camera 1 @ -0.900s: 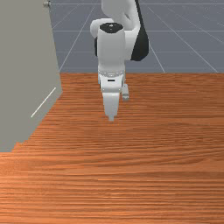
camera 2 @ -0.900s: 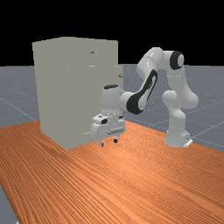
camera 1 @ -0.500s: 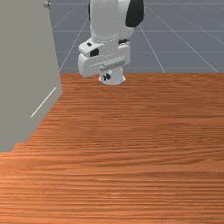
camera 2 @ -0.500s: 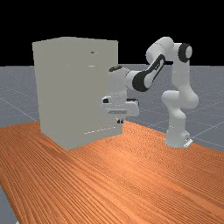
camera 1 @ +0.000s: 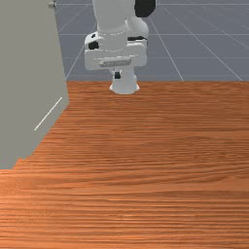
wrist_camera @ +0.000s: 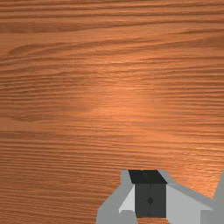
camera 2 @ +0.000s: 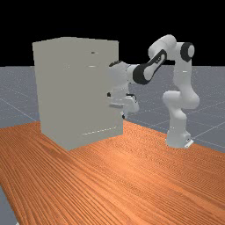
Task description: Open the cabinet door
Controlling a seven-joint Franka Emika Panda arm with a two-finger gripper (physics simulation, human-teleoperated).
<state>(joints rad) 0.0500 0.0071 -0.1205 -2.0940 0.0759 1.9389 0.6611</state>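
My gripper (camera 1: 117, 75) hangs above the table in the front view, to the right of the cabinet (camera 1: 29, 73), with a gap between hand and cabinet. A small metal knob (camera 1: 52, 4) sticks out near the cabinet's top edge there. The far view has the gripper (camera 2: 124, 116) pointing down in front of the right edge of the tall grey cabinet (camera 2: 70, 92). In the wrist view the gripper (wrist_camera: 150, 200) is shut, its two dark pads meeting with nothing between them. No door standing ajar can be made out.
The cabinet stands on the orange-brown wooden table (camera 2: 132, 176). My arm's white base (camera 2: 178, 138) is at the far view's right. A pale slit (camera 1: 48, 114) runs low along the cabinet in the front view.
My hand has risen, drawn back toward the arm's base and turned. The fingers, apart at first in the far view, have come together. The cabinet has not moved.
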